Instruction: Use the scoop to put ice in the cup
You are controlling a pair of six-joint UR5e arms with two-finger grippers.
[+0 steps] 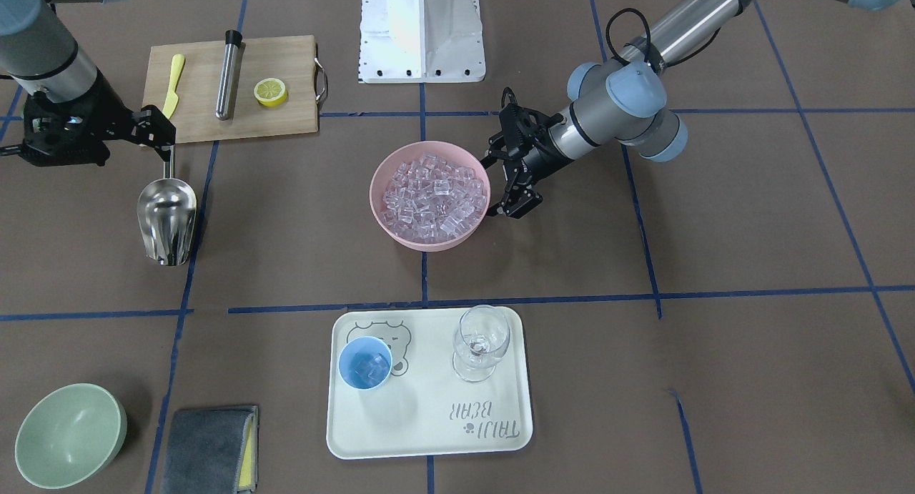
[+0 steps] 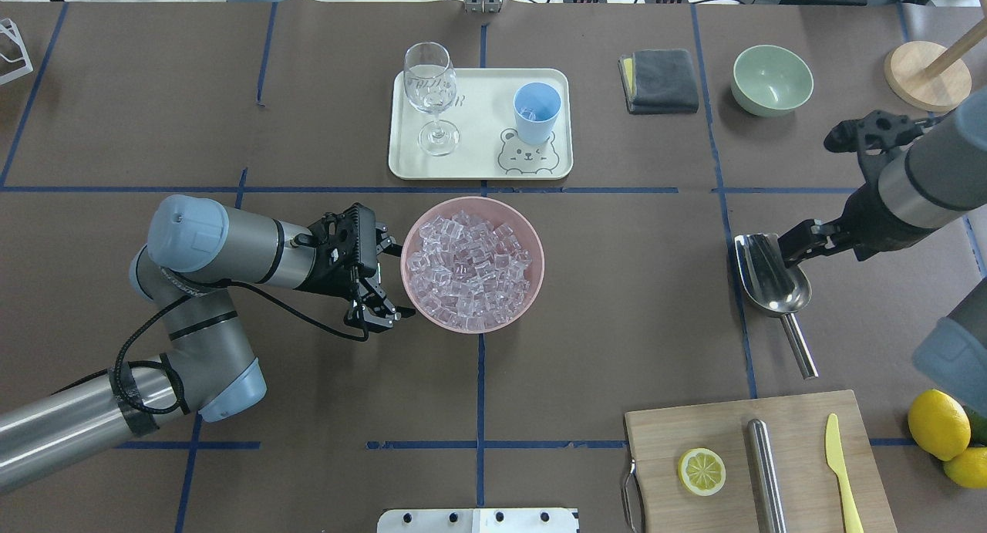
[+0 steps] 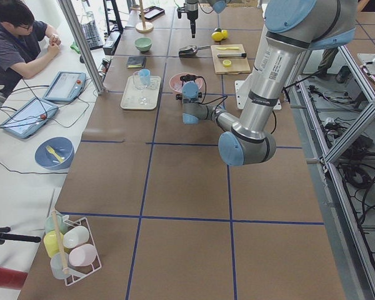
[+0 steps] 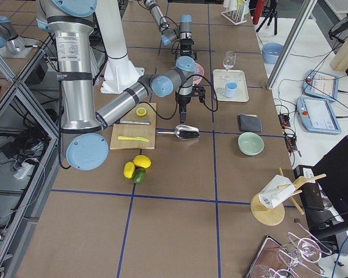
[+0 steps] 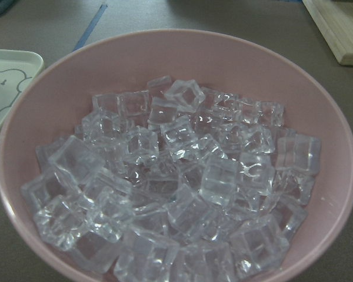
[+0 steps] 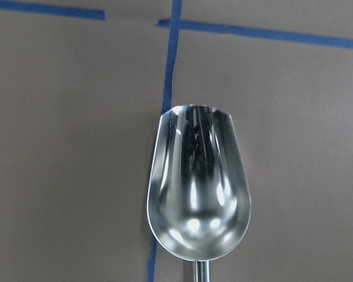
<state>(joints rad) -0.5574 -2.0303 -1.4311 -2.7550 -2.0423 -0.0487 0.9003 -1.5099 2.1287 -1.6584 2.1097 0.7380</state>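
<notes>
Right gripper (image 2: 800, 244): set over the scoop's neck; fingers spread wide
Scoop (image 2: 769, 285): laid on table (image 2: 617, 309), pan empty, handle toward robot, mouth pointed away
Pink bowl (image 2: 473, 328): heaped with ice (image 2: 470, 267)
Left gripper (image 2: 385, 280): spread wide, nothing held, just beside that bowl's rim
Cup (image 2: 537, 110): upright on tray (image 2: 482, 163), some ice seen inside

Silver-tubed arms had grey joints with pale blue round caps. A black cable (image 1: 629, 10) looped along the left arm (image 2: 224, 244). The left end effector (image 2: 387, 280) and right end effector (image 2: 794, 247) were black; the base (image 1: 422, 29) was white.
</notes>
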